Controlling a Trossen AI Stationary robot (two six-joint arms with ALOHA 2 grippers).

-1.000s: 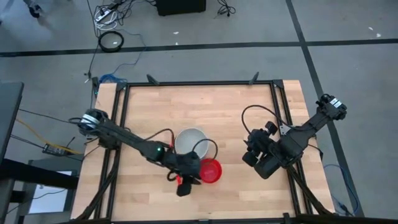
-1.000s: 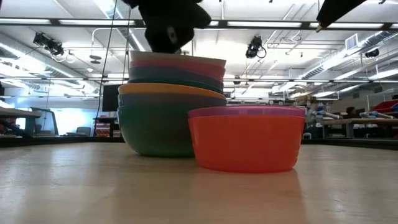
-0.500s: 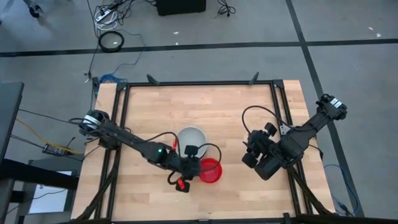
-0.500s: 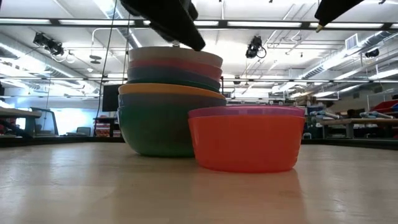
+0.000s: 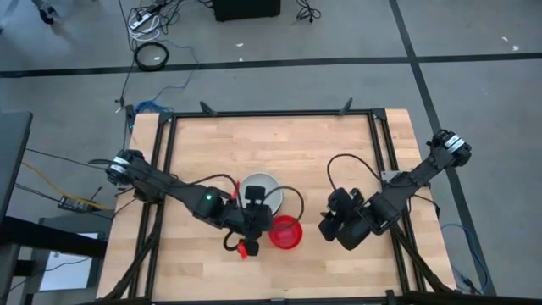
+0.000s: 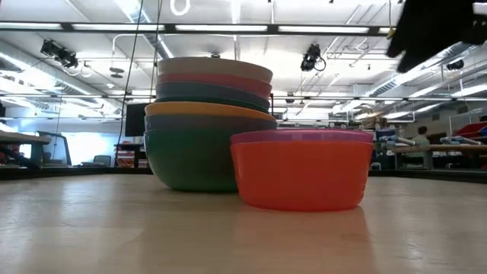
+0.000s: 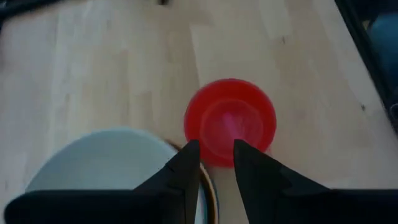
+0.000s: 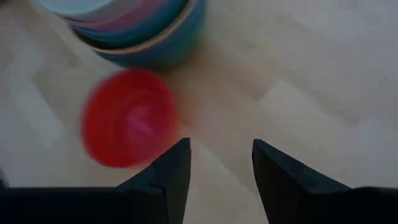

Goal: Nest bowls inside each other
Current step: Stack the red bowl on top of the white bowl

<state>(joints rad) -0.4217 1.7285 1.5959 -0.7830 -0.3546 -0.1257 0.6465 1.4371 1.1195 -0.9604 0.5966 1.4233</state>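
2 smooth round plastic items: nested bowl stack [image 6: 209, 122], red bowl [image 5: 285, 232] beside; both grippers [image 7: 216, 163] [image 8: 216, 163] parted, empty.

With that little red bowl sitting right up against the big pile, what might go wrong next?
The red bowl sits close beside the stack of bowls, so a gripper reaching for it could bump the stack. Both the left gripper and right gripper hover near it with jaws apart and empty; they might collide.

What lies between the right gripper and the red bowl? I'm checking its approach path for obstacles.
Nothing: in the high view, only bare wooden table separates the right gripper from the red bowl. The right wrist view shows the same.
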